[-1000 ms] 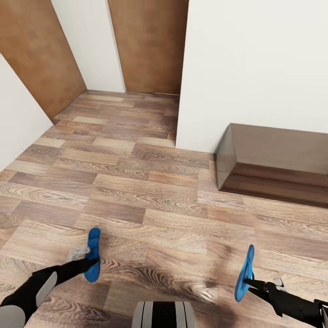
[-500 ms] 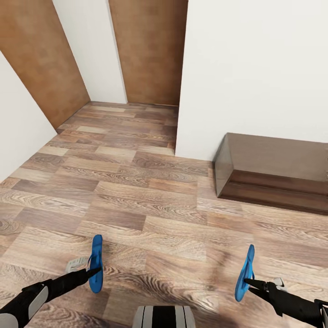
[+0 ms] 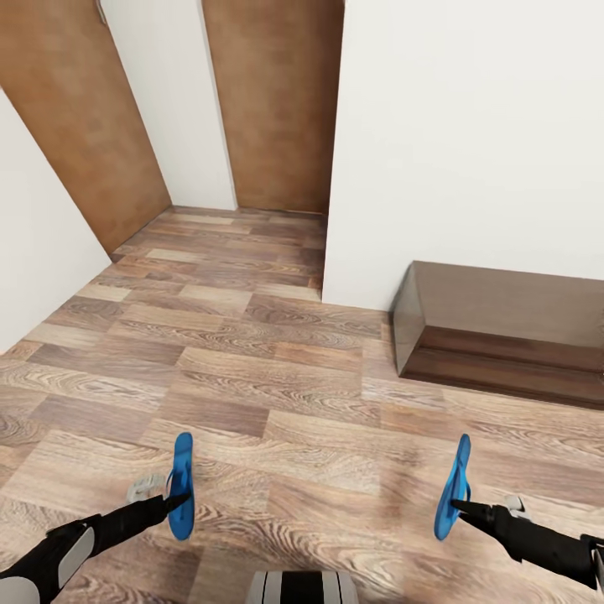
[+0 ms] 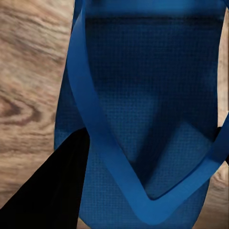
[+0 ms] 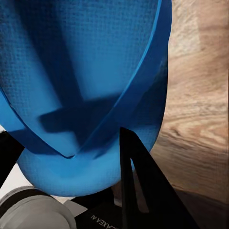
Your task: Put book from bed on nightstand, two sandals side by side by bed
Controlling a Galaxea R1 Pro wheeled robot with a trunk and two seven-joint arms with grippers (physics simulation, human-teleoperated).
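Observation:
Each of my grippers carries one bright blue sandal on edge above the wood floor. My left gripper (image 3: 174,502) is shut on the left sandal (image 3: 181,485), whose sole and straps show close up in the left wrist view (image 4: 143,109). My right gripper (image 3: 455,506) is shut on the right sandal (image 3: 453,486), seen near the camera in the right wrist view (image 5: 81,81) with a dark finger (image 5: 143,191) across it. The book, the bed and the nightstand are out of view.
A long low dark wooden bench (image 3: 503,331) stands against the white wall (image 3: 470,134) at the right. Brown wooden doors (image 3: 273,101) close a short passage ahead, and another brown panel (image 3: 80,117) lines its left side. Wood-plank floor (image 3: 277,377) stretches in front of me.
The whole view has tilted or shifted, so the doors and bench sit lower in the picture. Both sandals stay held; the left one has drifted slightly down and right.

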